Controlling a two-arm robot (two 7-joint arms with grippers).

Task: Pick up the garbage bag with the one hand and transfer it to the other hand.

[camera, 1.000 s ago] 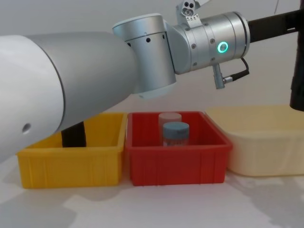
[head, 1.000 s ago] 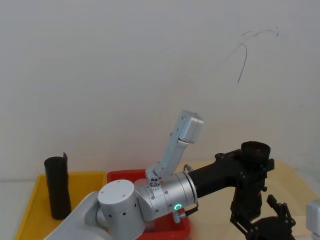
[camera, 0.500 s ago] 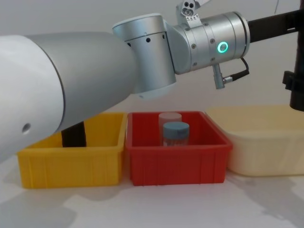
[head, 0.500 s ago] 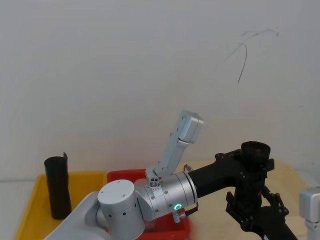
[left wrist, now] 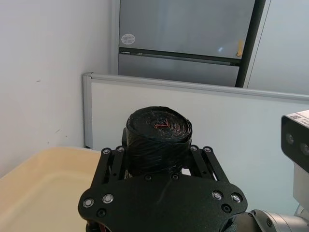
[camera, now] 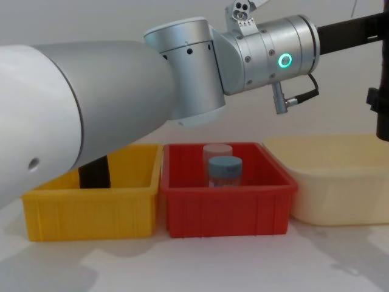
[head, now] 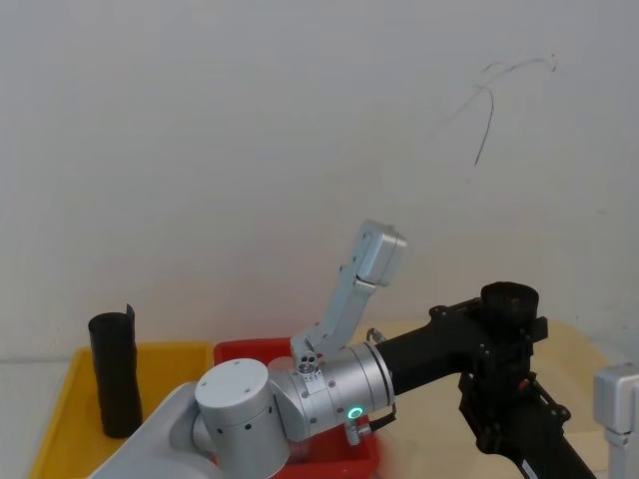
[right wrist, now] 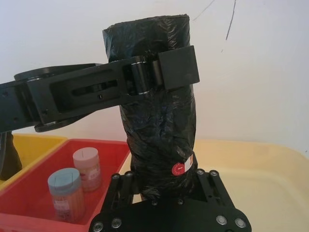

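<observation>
The garbage bag stands upright in the air at about 4 o'clock in the head view, clear of every bin floor. The left gripper is clamped across it near the top, one flat pad pressed into the crinkled film (the roll's top end stands free above the clamp). The right gripper comes up from 5 o'clock to the roll's foot; whether it has closed on the film I cannot tell. Between the two grippers the film is bare, with a red sticker low down.

Beneath and behind the bag lies the cream tub, its rim at 3 o'clock of the roll in the head view. The red bin, holding a blue-lidded jar and a pale-lidded jar, lies toward 8 o'clock. At 12 o'clock there is plain wall. A second black roll stands in the yellow bin, well apart.
</observation>
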